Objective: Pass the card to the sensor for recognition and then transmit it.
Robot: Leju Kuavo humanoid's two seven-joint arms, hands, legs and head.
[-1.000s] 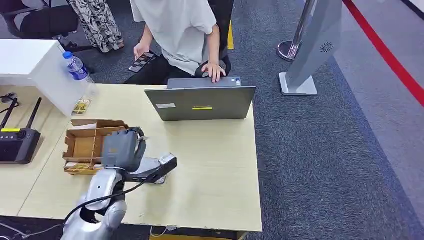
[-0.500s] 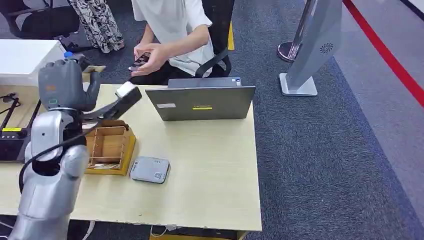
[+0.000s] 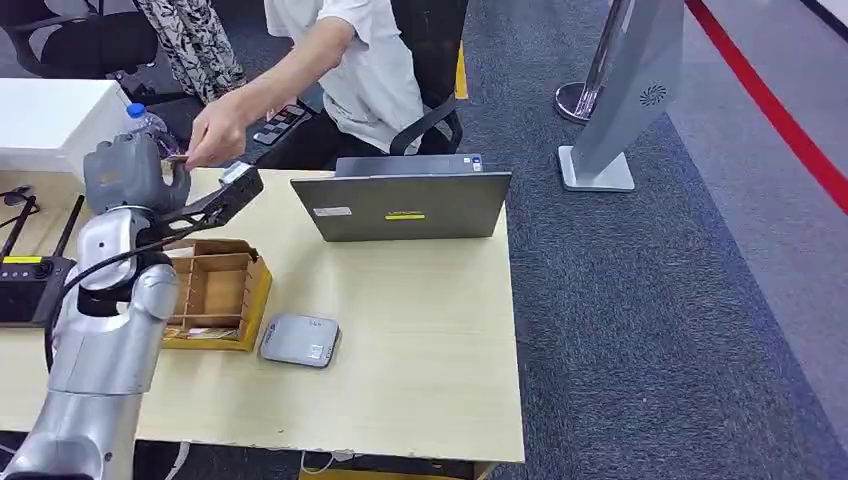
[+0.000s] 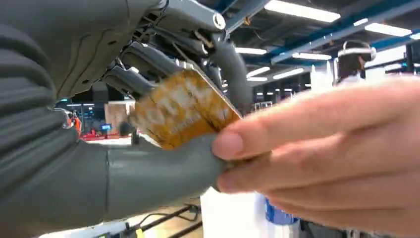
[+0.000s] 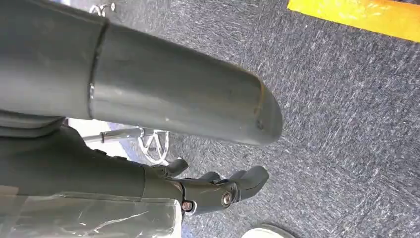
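Observation:
My left hand [image 3: 130,172] is raised over the table's far left corner. In the left wrist view its thumb [image 4: 148,171] and fingers pinch an orange-and-white patterned card [image 4: 178,111]. A seated person's hand [image 3: 215,130] reaches across and grips the card's other end between thumb and fingers [image 4: 322,148]. The grey flat sensor [image 3: 300,340] lies on the table beside the cardboard card box [image 3: 215,295], below and apart from my hand. My right hand [image 5: 218,191] hangs beside my body over the carpet, holding nothing, with its fingers loosely apart.
A grey laptop [image 3: 400,205] stands open at the table's far edge in front of the person. A water bottle [image 3: 150,122] and a white box [image 3: 60,120] are at the far left, a black router [image 3: 35,285] left of the card box.
My left hand rose from just over the sensor to the far left corner with the card. The person's hand left the laptop, reached over and took hold of the card.

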